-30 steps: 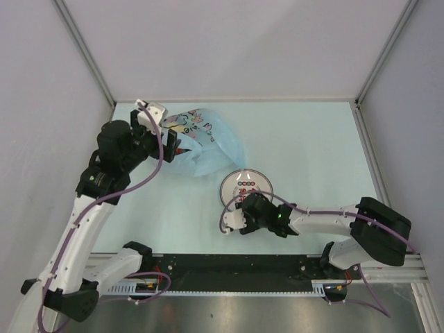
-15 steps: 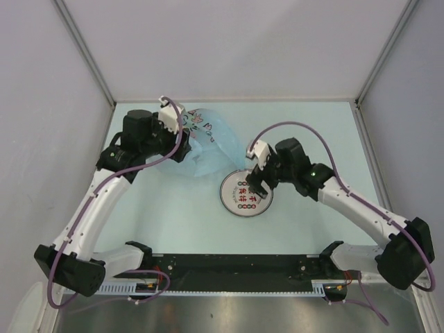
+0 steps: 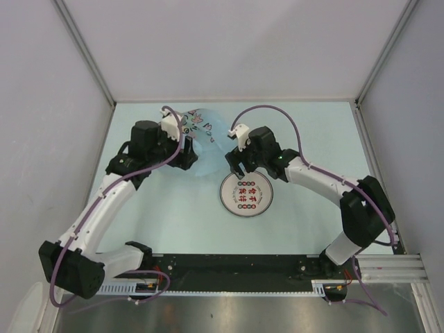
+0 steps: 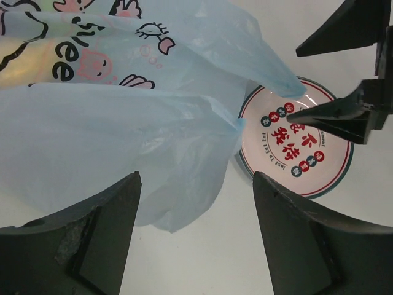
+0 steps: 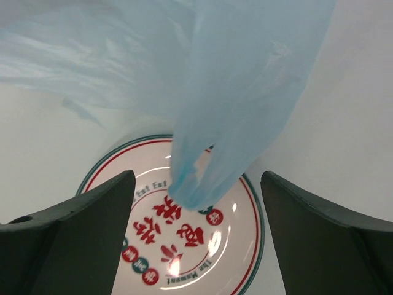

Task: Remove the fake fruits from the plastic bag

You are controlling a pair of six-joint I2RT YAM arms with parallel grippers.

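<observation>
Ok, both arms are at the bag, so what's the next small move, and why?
Probably close the right gripper on the plastic bag. One of its corners hangs straight between the open fingers, just above the plate, so a grip there looks ready. The left gripper is open too, facing the bag's body and holding nothing, so it could follow.

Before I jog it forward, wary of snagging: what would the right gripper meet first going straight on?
Likely the plastic bag, whose drooping corner sits ahead of the right gripper; the plate lies behind it, depth unclear.
</observation>
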